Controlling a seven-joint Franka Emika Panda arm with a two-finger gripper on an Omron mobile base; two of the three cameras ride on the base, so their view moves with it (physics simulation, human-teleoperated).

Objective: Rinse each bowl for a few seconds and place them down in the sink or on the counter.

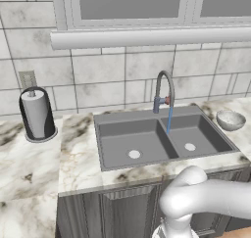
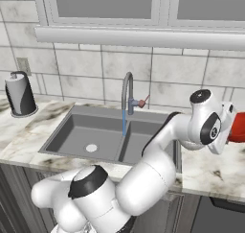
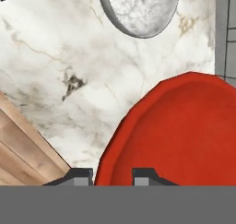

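Note:
The glossy red bowl (image 3: 184, 131) is close up in the hand view, with its rim between my gripper's (image 3: 113, 176) two fingertips, which are open. In the right base view the red bowl (image 2: 238, 127) sits at my hand (image 2: 223, 126), over the counter (image 2: 210, 172) right of the sink (image 2: 72, 131). The mottled grey-white bowl (image 1: 230, 119) stands upright on the counter (image 1: 78, 154) just right of the sink (image 1: 103, 144); its rim also shows as a grey-white bowl (image 3: 138, 8) beyond the red one. A blue stream runs from the faucet (image 1: 164, 90) onto the divider between the two basins.
A paper towel roll in a dark holder (image 1: 37, 113) stands on the counter far left. The tiled wall and window sill (image 1: 147, 36) rise behind the sink. The counter's edge and wooden floor (image 3: 23, 144) show beside the red bowl.

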